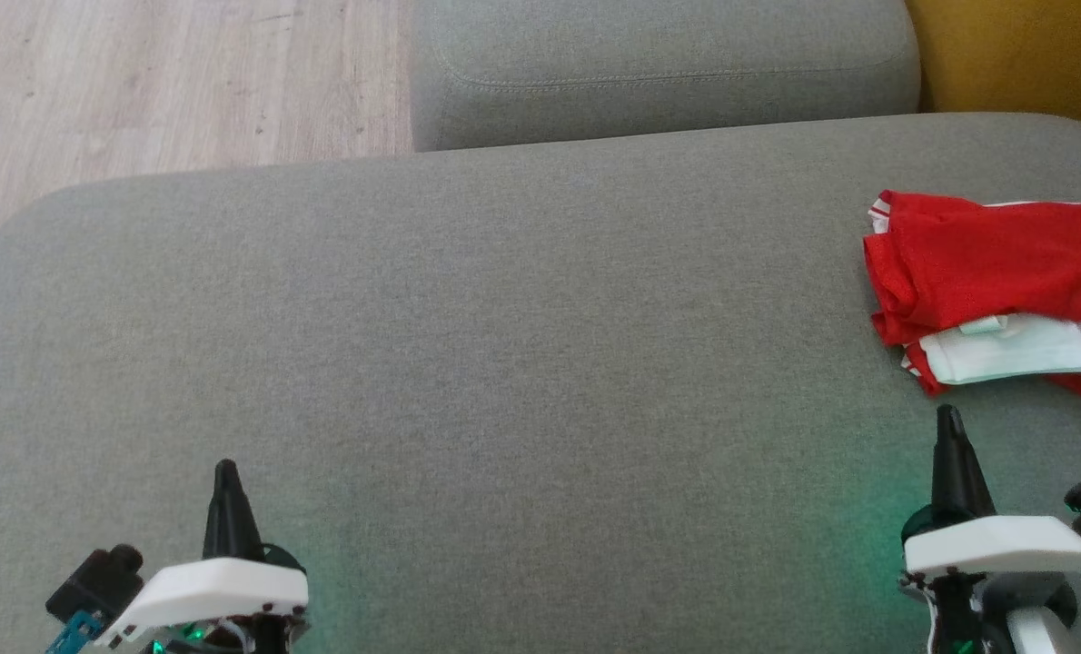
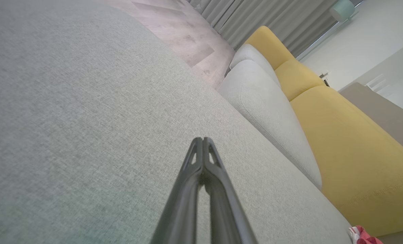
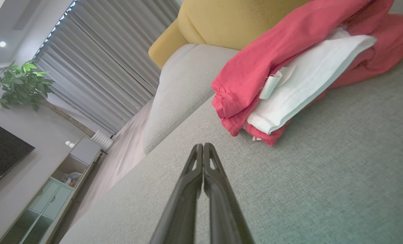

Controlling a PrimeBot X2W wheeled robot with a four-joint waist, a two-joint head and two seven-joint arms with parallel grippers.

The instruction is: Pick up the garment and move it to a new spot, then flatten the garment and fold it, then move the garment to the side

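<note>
At the far left, wooden floor (image 1: 141, 82) shows past the edge of the grey seat (image 1: 504, 363). At the near left the left gripper (image 1: 225, 470) hovers over bare upholstery with its two dark fingers pressed together and nothing between them. A grey seat cushion (image 1: 659, 64) lies at the far middle.

At the near right the right gripper (image 1: 947, 414) is likewise closed and empty, its tip pointing toward the garment (image 1: 986, 263) but not touching it. The garment lies just beyond this gripper, on the right side of the seat, and runs past the right edge of the head view. A yellow cushion (image 1: 1013, 54) sits behind it.

The garment is red with white panels and trim, lying in a loose layered bundle with a small white tag showing at its near edge.

It looks like thin, light, limp cloth. It should weigh little, but it would sag and drape from whatever point is pinched, and the layers could slide apart or unfold if only the top one is caught. The best hold is probably the thick stitched fold at the bundle's left end, nearest the right gripper, where the hem gives the fingers something firm. For flattening, two well-separated corners would suit better, one for each gripper.
</note>
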